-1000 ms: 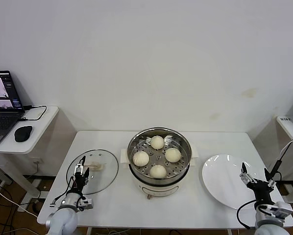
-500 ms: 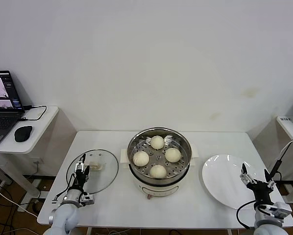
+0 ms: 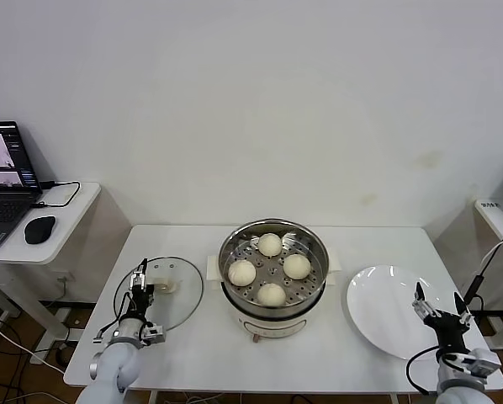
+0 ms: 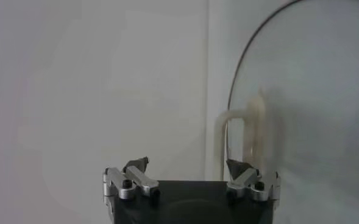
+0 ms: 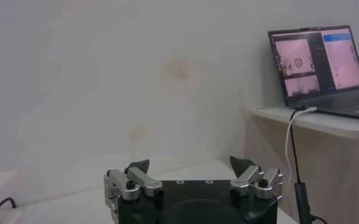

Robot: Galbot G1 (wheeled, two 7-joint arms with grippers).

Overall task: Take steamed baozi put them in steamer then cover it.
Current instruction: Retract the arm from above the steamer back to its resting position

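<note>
All four steamed baozi [image 3: 271,268] already sit on the perforated tray inside the steamer [image 3: 272,313] at the middle of the counter [image 3: 193,349], and the white plate [image 3: 386,311] on my right side is bare. I judge the loading step done and the covering step in hand. The cover [image 3: 181,300] lies flat on the counter to the left of the steamer. My left claw [image 3: 139,290] hovers over its near edge, jaws wide apart and holding nothing; in the left wrist view the cover's handle [image 4: 245,131] stands just ahead of the fingertips [image 4: 237,167]. Next I must advance, straddle that handle and close on it. My right claw [image 3: 441,308], also fully open and empty, waits at the plate's near edge. I can read no brand, label or writing anywhere; the laptop [image 3: 6,181] screen is illegible.
</note>
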